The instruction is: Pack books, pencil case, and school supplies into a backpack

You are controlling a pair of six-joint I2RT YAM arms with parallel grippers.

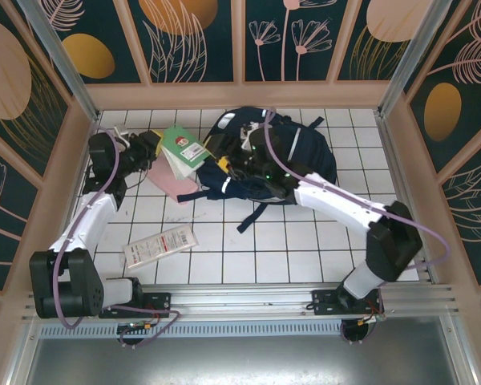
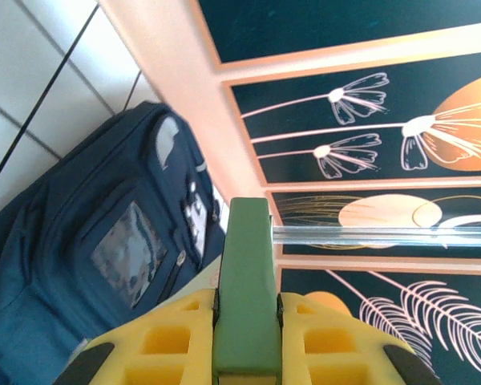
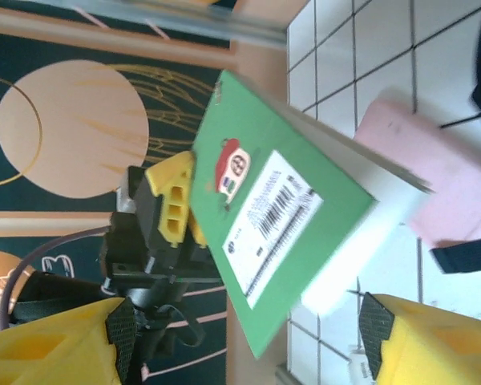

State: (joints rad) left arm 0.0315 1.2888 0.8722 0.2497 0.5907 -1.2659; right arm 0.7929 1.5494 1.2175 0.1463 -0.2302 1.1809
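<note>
My left gripper (image 1: 155, 149) (image 2: 247, 301) is shut on the spine edge of a small green book (image 1: 183, 145) (image 2: 248, 265) (image 3: 280, 216) and holds it in the air left of the navy backpack (image 1: 293, 148) (image 2: 104, 265). My right gripper (image 1: 224, 168) (image 3: 248, 341) stands open at the backpack's left side, its black pads (image 3: 122, 335) wide apart, just short of the book's near corner. A flat pink thing (image 1: 175, 183) (image 3: 433, 176) lies on the tiles below the book; I cannot tell whether it is the pencil case. A whitish printed packet (image 1: 160, 246) lies near the front left.
The green book's cream-coloured pages are partly above the pink thing. A dark strap (image 1: 252, 215) trails from the backpack toward the front. The peach-framed wall (image 1: 240, 95) runs close behind; the metal rail (image 1: 248, 301) bounds the front. Open tiles stretch at the middle and right front.
</note>
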